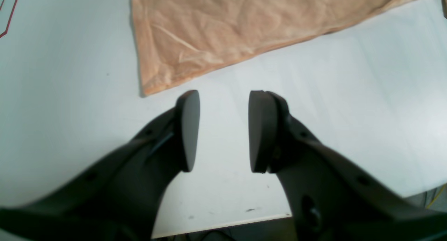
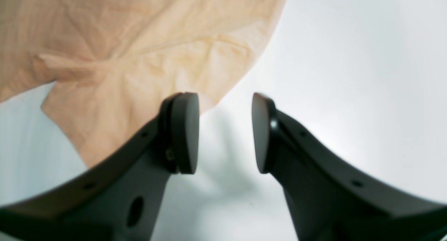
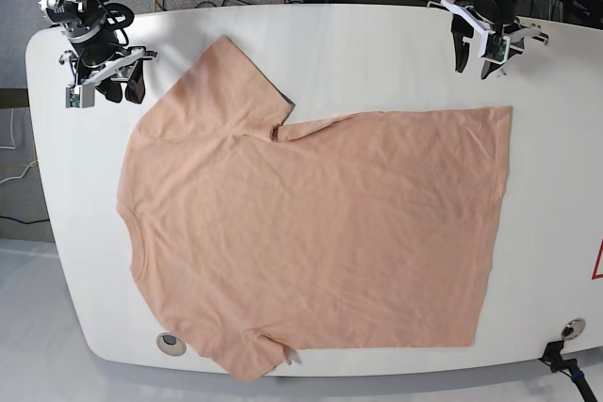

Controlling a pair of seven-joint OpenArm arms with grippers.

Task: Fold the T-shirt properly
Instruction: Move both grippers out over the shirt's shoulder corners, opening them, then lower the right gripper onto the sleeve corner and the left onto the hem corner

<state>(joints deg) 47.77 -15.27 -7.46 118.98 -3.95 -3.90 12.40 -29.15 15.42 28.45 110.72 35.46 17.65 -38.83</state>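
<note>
No text, label, brand, number or readable sign could be made out in any of the three views. The T-shirt (image 3: pixel 320 233) showed only plain salmon-peach fabric, with no print or tag lettering visible. The worktop (image 3: pixel 377 44) bore thin red line markings at its 3 o'clock edge in the base view and at 10 o'clock in the left wrist view; these formed only partial outlines, not letters or figures. The small boards on the arms were too small and blurred to read.
</note>
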